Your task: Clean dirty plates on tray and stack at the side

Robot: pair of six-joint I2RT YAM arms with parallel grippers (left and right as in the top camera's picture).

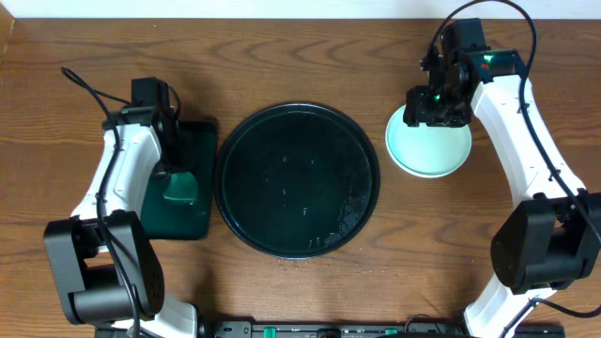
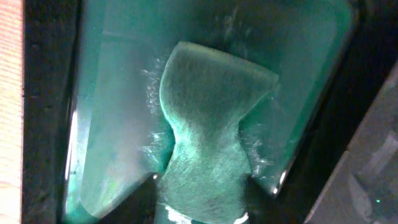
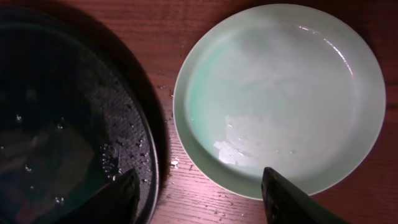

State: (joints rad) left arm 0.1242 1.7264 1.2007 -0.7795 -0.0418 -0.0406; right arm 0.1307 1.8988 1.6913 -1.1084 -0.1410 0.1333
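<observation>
Black fingers of your right gripper (image 3: 199,173) stand parted with nothing between them, hanging over the near-left edge of the plates (image 3: 292,93). The top plate looks wiped: a wet sheen, no teal smear. A doubled rim on its left side suggests a stack, though you cannot count it from here. The stack sits on the counter (image 1: 300,38) just to the right of the round black tray (image 3: 62,93), close to it but not touching. The tray holds only water drops, so the job looks all but done.

Your step, as I judge it, is to clear off cleanly. Lift straight up before you swing, so neither finger catches the plate's lip and drags the pile. The tray's raised rim is the nearest edge on that side; bare wood lies open beyond and to the right of the plates, so leave that way.

Your left gripper (image 2: 202,186) is opening over the waisted green sponge (image 2: 211,106) in the small green tray (image 2: 112,93). Leave it well inside those walls.
</observation>
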